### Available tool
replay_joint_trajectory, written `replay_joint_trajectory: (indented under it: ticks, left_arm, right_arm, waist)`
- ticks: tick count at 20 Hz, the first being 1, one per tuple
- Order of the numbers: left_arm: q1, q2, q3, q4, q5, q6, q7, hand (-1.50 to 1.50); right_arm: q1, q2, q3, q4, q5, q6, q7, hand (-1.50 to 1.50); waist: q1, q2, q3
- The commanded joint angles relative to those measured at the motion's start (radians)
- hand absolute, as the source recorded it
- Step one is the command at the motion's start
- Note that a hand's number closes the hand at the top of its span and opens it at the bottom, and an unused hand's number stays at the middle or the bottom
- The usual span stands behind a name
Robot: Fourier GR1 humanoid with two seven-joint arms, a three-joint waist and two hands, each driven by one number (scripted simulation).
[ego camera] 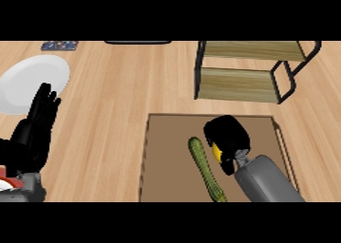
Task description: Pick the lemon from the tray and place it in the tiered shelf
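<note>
A brown tray lies on the wooden counter at lower centre. My right hand is over the tray, fingers curled round the yellow lemon, of which only a sliver shows beneath the palm. A long green cucumber lies on the tray just left of that hand. The tiered shelf, with wooden boards in a black frame, stands behind the tray at upper right. My left hand rests open at the left edge, fingers straight and pointing up.
A white plate sits at the far left, partly behind my left hand. A small patterned object and a dark rim lie along the counter's back edge.
</note>
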Motion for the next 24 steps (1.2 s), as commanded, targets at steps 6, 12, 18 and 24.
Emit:
replay_joint_trajectory:
  ticks: [6, 12, 18, 24]
  left_arm:
    - [0.002, -0.014, -0.001, 0.061, -0.003, -0.018, -0.052, 0.00]
    - [-0.047, -0.017, -0.009, 0.035, -0.026, 0.008, 0.013, 0.00]
    - [-0.056, -0.019, 0.002, 0.030, -0.017, 0.007, 0.032, 0.00]
    - [-0.012, -0.036, -0.021, -0.019, -0.044, 0.016, 0.044, 0.00]
  right_arm:
    - [0.112, 0.148, -0.050, -0.244, -0.195, -0.067, 0.485, 1.50]
    - [0.083, 0.150, -0.007, -0.493, -0.274, -0.218, 0.642, 1.50]
    - [-0.042, 0.151, -0.028, -0.721, -0.185, -0.246, 0.900, 1.50]
    - [-0.221, 0.133, -0.190, -0.748, -0.112, -0.043, 0.985, 1.50]
  waist:
    - [-0.002, 0.010, 0.007]
    - [-0.001, 0.007, 0.009]
    - [-0.002, 0.006, 0.007]
    - [0.009, 0.009, 0.008]
